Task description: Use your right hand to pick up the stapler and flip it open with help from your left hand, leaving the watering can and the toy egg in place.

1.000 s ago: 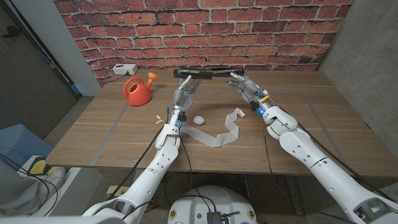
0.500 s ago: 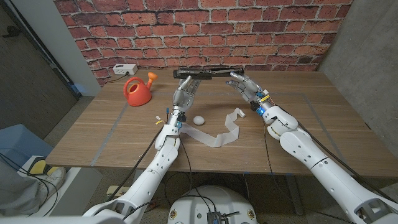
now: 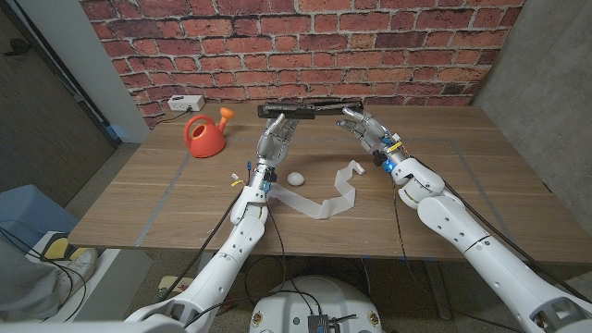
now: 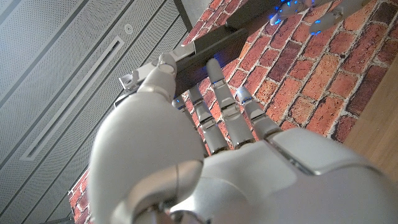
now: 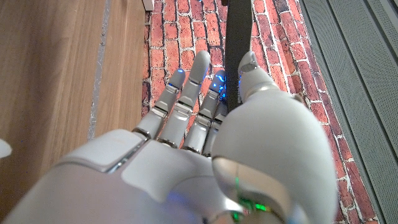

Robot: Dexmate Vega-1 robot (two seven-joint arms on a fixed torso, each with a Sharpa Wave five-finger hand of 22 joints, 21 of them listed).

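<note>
Now the long black stapler [image 3: 310,108] is up in the air, flipped out nearly straight and level above the far side of the wooden table [image 3: 481,190]. The left hand [image 3: 276,137] grips one end, fingertips and thumb against the underside of the bar. The right hand [image 3: 366,128] pinches the other end between thumb and fingers. Below them, the small white toy egg [image 3: 296,178] sits on the wood beside a curled white paper strip [image 3: 335,196]. The orange plastic watering can [image 3: 204,134] stands well off to the left.
</note>
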